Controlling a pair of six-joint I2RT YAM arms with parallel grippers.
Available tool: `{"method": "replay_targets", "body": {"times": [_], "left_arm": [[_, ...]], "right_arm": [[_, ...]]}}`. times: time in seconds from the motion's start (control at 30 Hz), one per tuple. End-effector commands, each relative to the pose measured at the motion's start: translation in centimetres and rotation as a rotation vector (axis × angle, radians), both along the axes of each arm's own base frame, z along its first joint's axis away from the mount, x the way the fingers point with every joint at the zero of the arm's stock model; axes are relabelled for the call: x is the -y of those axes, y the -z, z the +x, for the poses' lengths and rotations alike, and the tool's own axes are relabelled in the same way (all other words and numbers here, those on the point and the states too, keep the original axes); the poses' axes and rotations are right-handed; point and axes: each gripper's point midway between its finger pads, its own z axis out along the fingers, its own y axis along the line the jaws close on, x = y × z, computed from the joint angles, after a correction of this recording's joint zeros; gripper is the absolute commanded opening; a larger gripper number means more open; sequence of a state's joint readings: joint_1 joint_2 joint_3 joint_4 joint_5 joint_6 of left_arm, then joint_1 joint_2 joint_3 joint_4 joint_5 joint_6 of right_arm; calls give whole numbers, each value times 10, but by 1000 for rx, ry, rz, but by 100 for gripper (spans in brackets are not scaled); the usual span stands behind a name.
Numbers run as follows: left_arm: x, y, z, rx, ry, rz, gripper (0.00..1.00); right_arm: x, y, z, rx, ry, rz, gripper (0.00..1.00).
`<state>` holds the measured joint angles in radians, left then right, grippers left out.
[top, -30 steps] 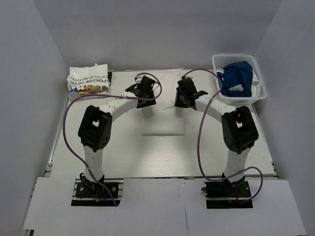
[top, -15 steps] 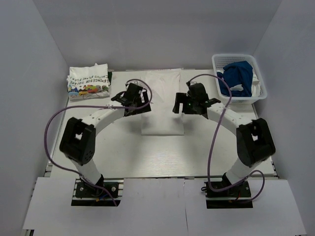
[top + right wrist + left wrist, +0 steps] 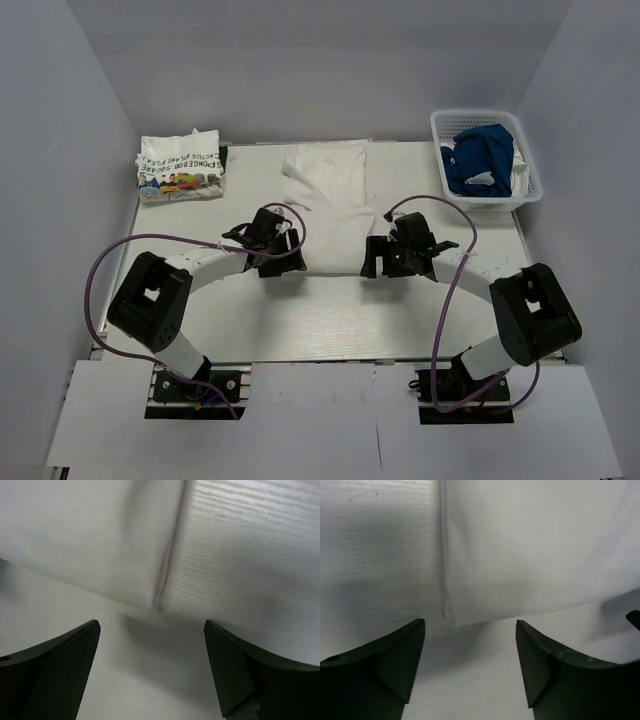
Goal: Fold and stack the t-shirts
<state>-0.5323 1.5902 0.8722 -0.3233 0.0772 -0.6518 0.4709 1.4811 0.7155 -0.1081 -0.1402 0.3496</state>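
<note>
Counter [image 3: 300,320] of pale wood grain carries everything. White t-shirt [image 3: 330,190] lies flat along its middle, folded to a long strip, its near hem toward the arms. Left gripper [image 3: 470,630] hangs low over the counter at the hem's left corner, jaws spread wide and holding nothing; the cloth edge lies just ahead of the fingertips, apart from them. Right gripper [image 3: 151,627] sits likewise at the hem's right corner, jaws wide and empty. White basket [image 3: 490,203] at the far right holds a crumpled blue t-shirt [image 3: 478,155] with some white cloth beside it. Folded printed t-shirt [image 3: 180,165] rests at the far left corner.
</note>
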Motion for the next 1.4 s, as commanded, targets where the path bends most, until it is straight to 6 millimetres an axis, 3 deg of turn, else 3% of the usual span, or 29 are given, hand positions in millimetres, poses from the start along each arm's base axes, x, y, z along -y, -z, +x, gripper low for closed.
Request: {"method": "replay_targets", "body": {"times": [0.0, 0.07, 0.1, 0.13, 0.2, 0.33, 0.37, 0.4, 0.47, 0.57, 0.63, 0.67, 0.77, 0.8, 0.83, 0.97, 1.1, 1.17, 1.27, 1.3, 1.37], "left_arm": [[12, -3, 11, 48, 23, -41, 80], [11, 1, 10, 43, 34, -29, 69], [10, 7, 9, 32, 42, -17, 64], [9, 11, 8, 23, 42, -12, 51], [8, 11, 9, 31, 48, 1, 37], [8, 15, 9, 31, 48, 1, 7], [9, 14, 11, 41, 48, -4, 0], [7, 17, 8, 33, 48, 0, 0], [11, 13, 6, 40, 72, -23, 0], [12, -13, 1, 94, 86, -74, 0], [9, -26, -9, 117, 82, -87, 0], [6, -45, -16, 153, 68, -120, 0], [8, -68, -41, 171, 100, -182, 0], [10, -92, -47, 218, 112, -247, 0], [13, -101, -54, 236, 125, -276, 0], [18, -149, -62, 331, 151, -378, 0], [14, -173, -54, 385, 126, -365, 0], [9, -187, -45, 428, 83, -345, 0], [-1, -196, -25, 468, 0, -284, 0], [-2, -203, -14, 482, -26, -275, 0], [-13, -202, -2, 474, -87, -212, 0]], "right_arm": [[-14, -8, 13, 89, -93, 41, 90], [-17, -7, 14, 84, -112, 46, 86], [-18, 3, 12, 57, -126, 38, 83], [-21, 1, 14, 60, -138, 46, 77], [-23, 10, 9, 23, -153, 54, 68], [-26, 11, 5, 6, -152, 64, 27], [-25, 12, 4, 2, -150, 65, 11], [-25, 7, 5, 12, -144, 73, 1], [-27, -6, 8, 44, -142, 90, 0], [-27, -15, -2, 28, -156, 110, 0], [-27, -35, -10, 48, -166, 132, 0], [-27, -53, -12, 92, -164, 156, 0], [-25, -74, -36, 46, -171, 200, 0], [-26, -90, -42, 70, -170, 235, 0], [-27, -94, -50, 57, -185, 254, 0], [-29, -133, -64, 117, -214, 332, 0], [-39, -163, -59, 150, -244, 393, 0], [-42, -183, -43, 192, -209, 403, 0], [-42, -198, -19, 230, -141, 398, 0], [-44, -192, -12, 205, -127, 388, 0], [-44, -205, 1, 228, -101, 400, 0]]}}
